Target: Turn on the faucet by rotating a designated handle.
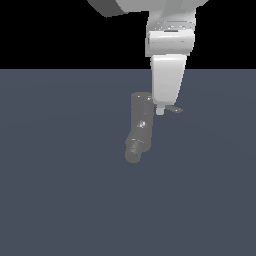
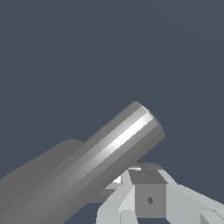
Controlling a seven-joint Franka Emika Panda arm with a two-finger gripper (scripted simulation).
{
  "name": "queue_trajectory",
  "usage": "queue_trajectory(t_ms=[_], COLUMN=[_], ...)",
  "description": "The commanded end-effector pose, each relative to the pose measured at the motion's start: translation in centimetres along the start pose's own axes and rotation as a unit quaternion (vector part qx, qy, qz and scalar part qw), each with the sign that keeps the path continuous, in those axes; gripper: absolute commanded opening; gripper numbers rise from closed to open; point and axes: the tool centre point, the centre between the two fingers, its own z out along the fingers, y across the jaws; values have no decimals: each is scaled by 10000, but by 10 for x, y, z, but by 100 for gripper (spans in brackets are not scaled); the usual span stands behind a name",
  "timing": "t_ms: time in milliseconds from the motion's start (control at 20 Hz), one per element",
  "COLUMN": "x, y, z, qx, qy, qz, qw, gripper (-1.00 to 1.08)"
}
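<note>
White arm hangs vertical, fingers pointing straight down

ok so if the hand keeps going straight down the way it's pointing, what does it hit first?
Probably the handle: the hand points down with its tip right at that lever beside the faucet. Depth is unclear.

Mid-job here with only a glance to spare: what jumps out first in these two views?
In the exterior view, the white gripper hangs from above over the bare blue-grey floor, its tip against the thin handle jutting toward that view's right from the top of the faucet. The wrist view is dominated by the faucet's shiny grey cylinder running diagonally, close to the camera.
</note>
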Motion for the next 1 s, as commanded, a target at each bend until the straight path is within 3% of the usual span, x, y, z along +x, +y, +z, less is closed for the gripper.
queue_trajectory(t_ms=[0,950], x=[12,74], y=[-10,-62], z=[0,0], qx=[21,17], qy=[-2,-1], qz=[45,130], qw=[10000,9999], gripper=[-100,-100])
